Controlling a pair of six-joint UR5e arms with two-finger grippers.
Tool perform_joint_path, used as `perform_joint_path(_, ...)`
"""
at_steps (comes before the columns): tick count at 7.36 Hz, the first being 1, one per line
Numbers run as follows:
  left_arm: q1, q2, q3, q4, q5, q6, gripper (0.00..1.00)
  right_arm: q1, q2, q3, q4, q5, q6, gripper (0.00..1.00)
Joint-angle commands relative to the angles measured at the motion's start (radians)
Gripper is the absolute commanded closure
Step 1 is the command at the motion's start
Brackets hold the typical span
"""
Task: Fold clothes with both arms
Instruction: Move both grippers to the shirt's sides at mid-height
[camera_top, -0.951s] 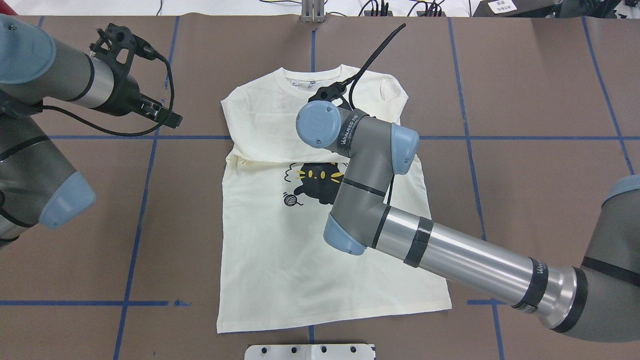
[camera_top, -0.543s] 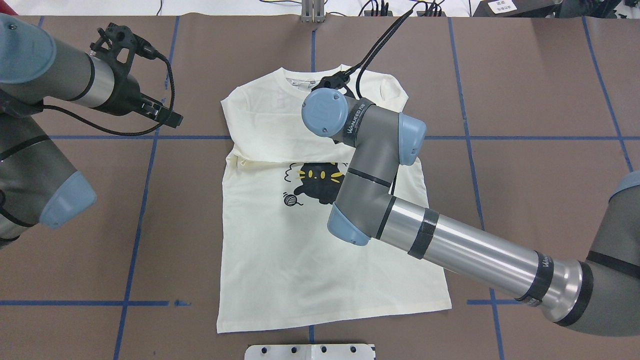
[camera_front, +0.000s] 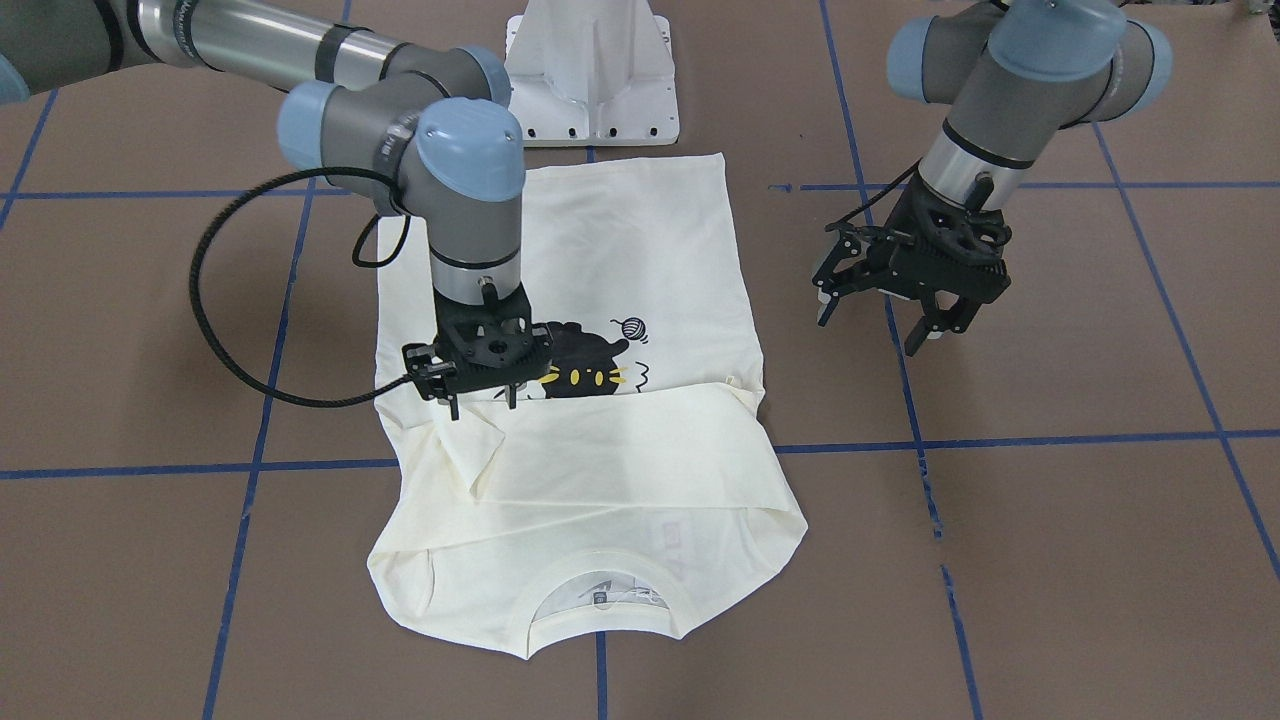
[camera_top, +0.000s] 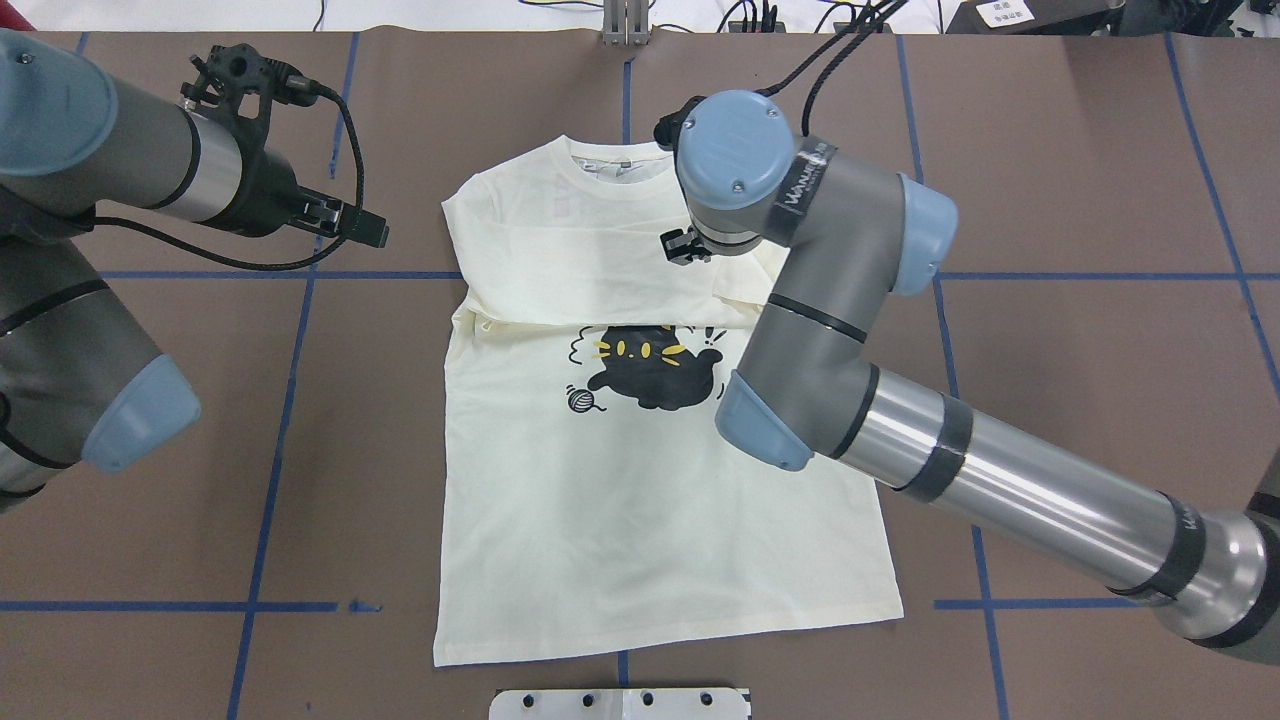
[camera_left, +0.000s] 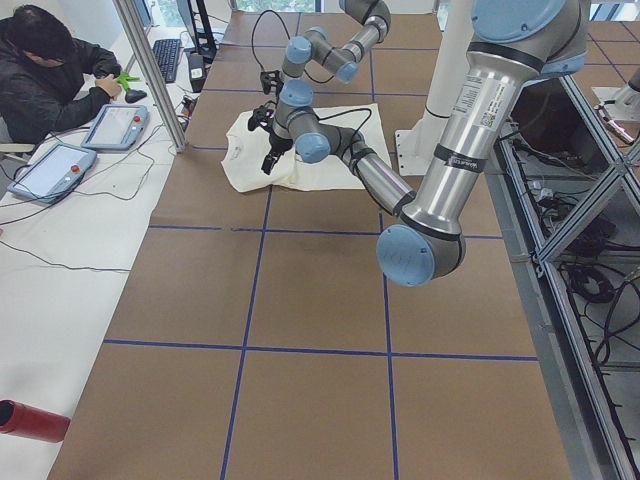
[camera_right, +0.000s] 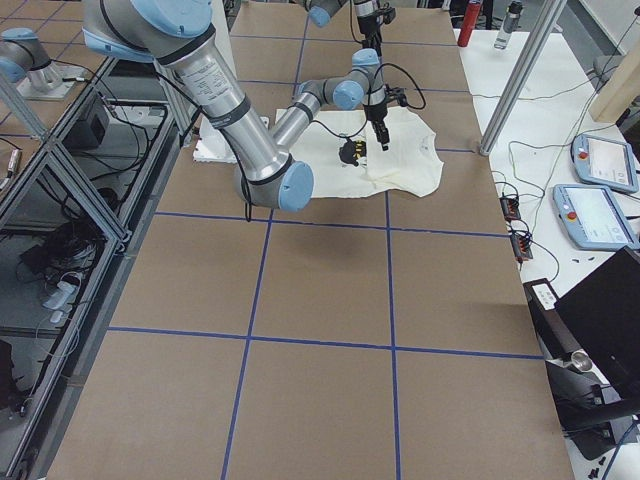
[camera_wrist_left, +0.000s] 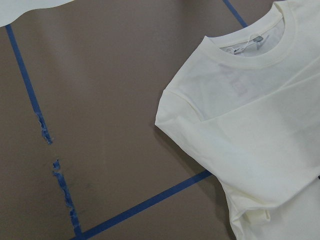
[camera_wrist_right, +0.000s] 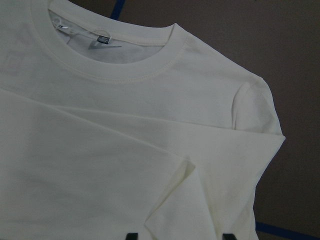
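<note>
The cream T-shirt (camera_front: 640, 460) lies flat on the brown table, cat print (camera_top: 650, 370) up, collar (camera_top: 610, 165) away from the robot. Both sleeves are folded across its chest; one cuff corner (camera_wrist_right: 175, 205) lies loose. My right gripper (camera_front: 482, 403) hovers open just above that folded sleeve, beside the print, with nothing between its fingertips (camera_wrist_right: 131, 235). In the overhead view the wrist hides most of the right gripper (camera_top: 685, 245). My left gripper (camera_front: 868, 330) hangs open over bare table, apart from the shirt's shoulder (camera_wrist_left: 175, 100); in the overhead view the left gripper (camera_top: 372, 232) sits left of the shirt.
The white pedestal base (camera_front: 590, 70) stands at the hem end of the shirt. A black cable (camera_front: 200, 300) loops off the right wrist. Blue tape lines (camera_top: 280, 400) cross the table. A person (camera_left: 50, 80) sits at a side desk with tablets (camera_left: 115, 125).
The right arm's wrist swung to the right and toward the collar, uncovering the whole cat print. The left gripper edged slightly toward the shirt.
</note>
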Motion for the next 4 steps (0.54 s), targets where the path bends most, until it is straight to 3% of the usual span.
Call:
perform_joint_path(1, 0.075, 0.015, -0.084, -0.004, 0.028, -0.214, 0.00, 0.004, -0.199, 0.304, -0.001, 0.068, 0.176, 0.00)
perform_joint_path(3, 0.189, 0.037, -0.179, -0.002, 0.121, -0.414, 0.00, -0.039, -0.312, 0.496, 0.005, 0.068, 0.485, 0.00)
perform_joint_path(4, 0.273, 0.067, -0.231, -0.001, 0.194, -0.503, 0.00, -0.082, -0.384, 0.562, 0.072, 0.059, 0.576, 0.00)
